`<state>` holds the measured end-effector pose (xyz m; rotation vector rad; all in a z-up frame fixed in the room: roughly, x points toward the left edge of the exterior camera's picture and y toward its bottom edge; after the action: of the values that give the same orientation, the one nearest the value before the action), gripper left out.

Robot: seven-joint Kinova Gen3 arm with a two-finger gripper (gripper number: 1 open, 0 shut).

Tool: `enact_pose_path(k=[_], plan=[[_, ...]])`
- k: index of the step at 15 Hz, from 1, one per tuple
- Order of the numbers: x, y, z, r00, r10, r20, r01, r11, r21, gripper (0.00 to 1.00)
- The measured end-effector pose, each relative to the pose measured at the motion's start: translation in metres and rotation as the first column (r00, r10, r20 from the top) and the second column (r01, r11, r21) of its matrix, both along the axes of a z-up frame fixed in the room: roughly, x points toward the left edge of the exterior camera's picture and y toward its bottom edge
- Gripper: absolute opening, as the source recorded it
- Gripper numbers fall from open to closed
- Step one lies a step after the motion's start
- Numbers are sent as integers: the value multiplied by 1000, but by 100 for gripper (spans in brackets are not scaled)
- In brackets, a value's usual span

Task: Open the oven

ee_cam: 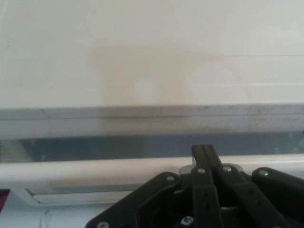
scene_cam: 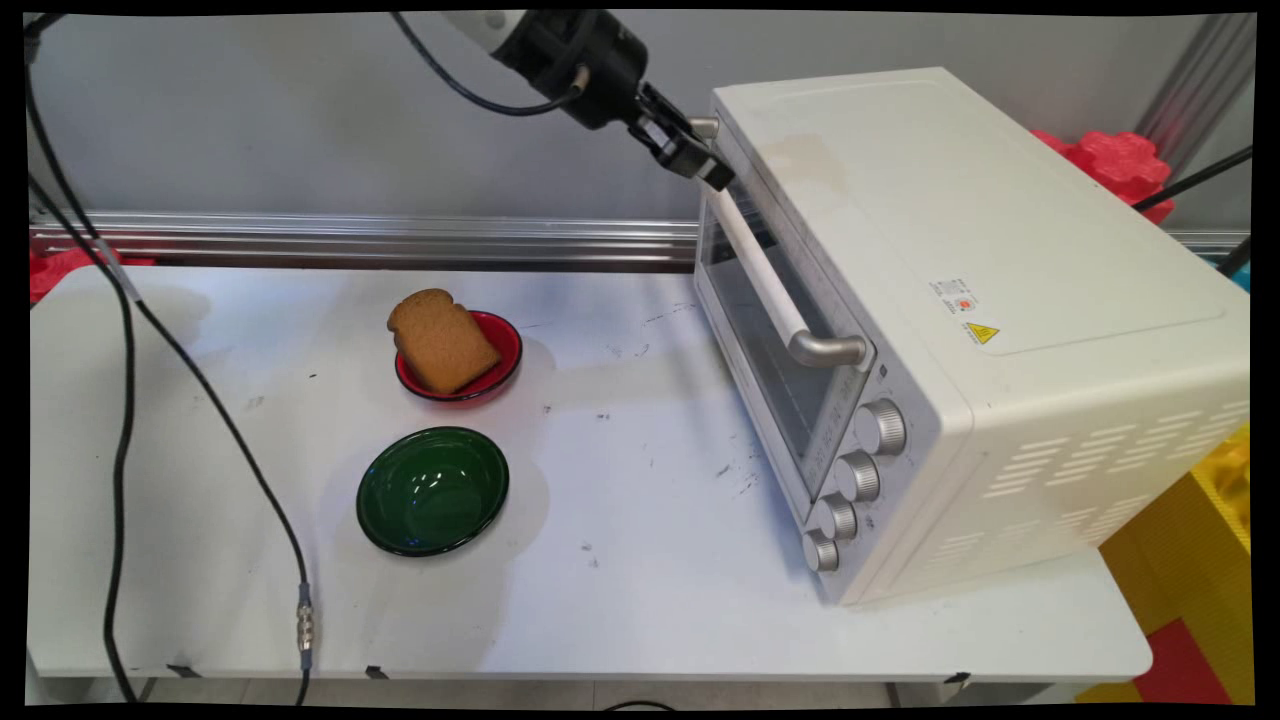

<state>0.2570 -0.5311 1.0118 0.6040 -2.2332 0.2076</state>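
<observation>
you have the white table (scene_cam: pixel 620 600) with a large cream-white toaster oven (scene_cam: pixel 1000 260) standing on its right half, the glass door facing left toward the dishes and the box's long axis running from the near right to the far left. the main view alone gives you the whole oven, its four silver knobs (scene_cam: pixel 850 480) in a row at the near end of the front, and the two dishes; the hand view alone gives you a close look at the oven's top panel (ee_cam: pixel 152 52) with a faint brownish stain, the door's upper edge and the white bar handle (ee_cam: pixel 95 171) crossing that picture from side to side.

that handle (scene_cam: pixel 770 285) runs along the top of the shut door, its far end just below the black two-finger gripper (scene_cam: pixel 700 160), which sits at the oven's far upper front corner, right at the handle's end. you can tell from the hand view that the fingers are closed.

left of the oven, well apart from it, a small red bowl (scene_cam: pixel 505 345) holds a brown slice of bread (scene_cam: pixel 440 340) leaning in it. nearer to you, a dark green glossy bowl (scene_cam: pixel 432 490) stands beside it with nothing inside.
</observation>
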Motion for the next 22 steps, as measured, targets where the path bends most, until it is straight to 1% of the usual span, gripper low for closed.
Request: enact_pose_path(k=[7,12,18,22], plan=[[-24,-11,-8,1000,11,-4,-11,999,49,0],[-38,-17,-15,1000,11,-5,-10,997,73,0],[-43,-17,-29,1000,0,11,-1,995,97,0],[-37,-13,-37,999,-8,37,4,994,108,0]])
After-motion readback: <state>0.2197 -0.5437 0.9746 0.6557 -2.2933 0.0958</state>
